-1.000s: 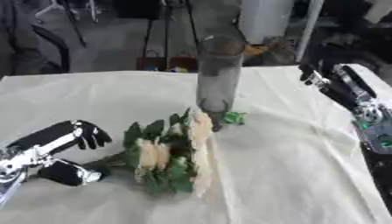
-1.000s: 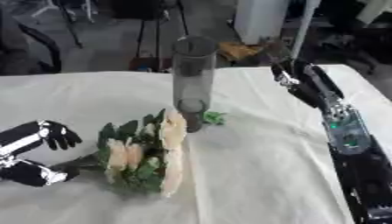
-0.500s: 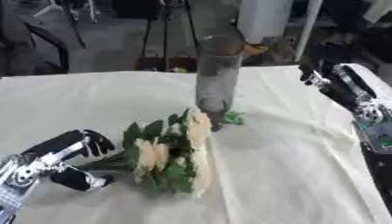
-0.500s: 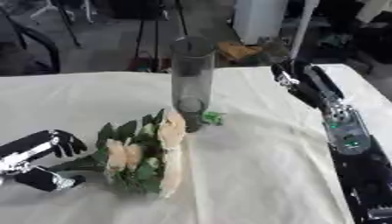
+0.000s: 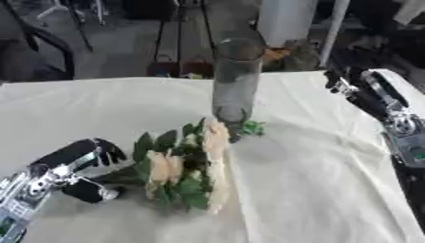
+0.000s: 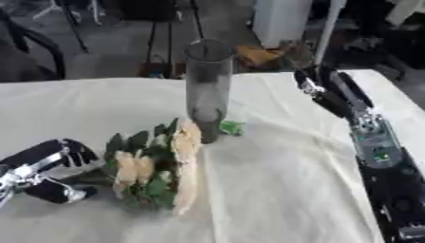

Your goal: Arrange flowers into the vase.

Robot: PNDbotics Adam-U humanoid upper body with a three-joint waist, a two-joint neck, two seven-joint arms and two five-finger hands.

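Observation:
A tall clear glass vase [image 5: 236, 80] stands upright near the middle of the cloth-covered table [image 5: 315, 180]. In front of it lies a bunch of cream flowers with green leaves [image 5: 189, 166], heads toward the vase and dark stems pointing left. My left hand [image 5: 73, 167] is at the stem end, its fingers above the stems and its thumb below, spread apart and open. My right hand [image 6: 322, 90] is held well above the table by its right edge, away from the vase, with straight fingers and nothing in it.
A small green leaf piece [image 5: 252, 127] lies at the vase's foot. Beyond the far table edge stand dark chairs and stands [image 5: 33, 52] and a white column [image 5: 286, 21]. Bare cloth spreads right of the flowers.
My left hand has dropped lower and drawn in toward the stem ends. Flowers, vase and right arm have stayed where they were.

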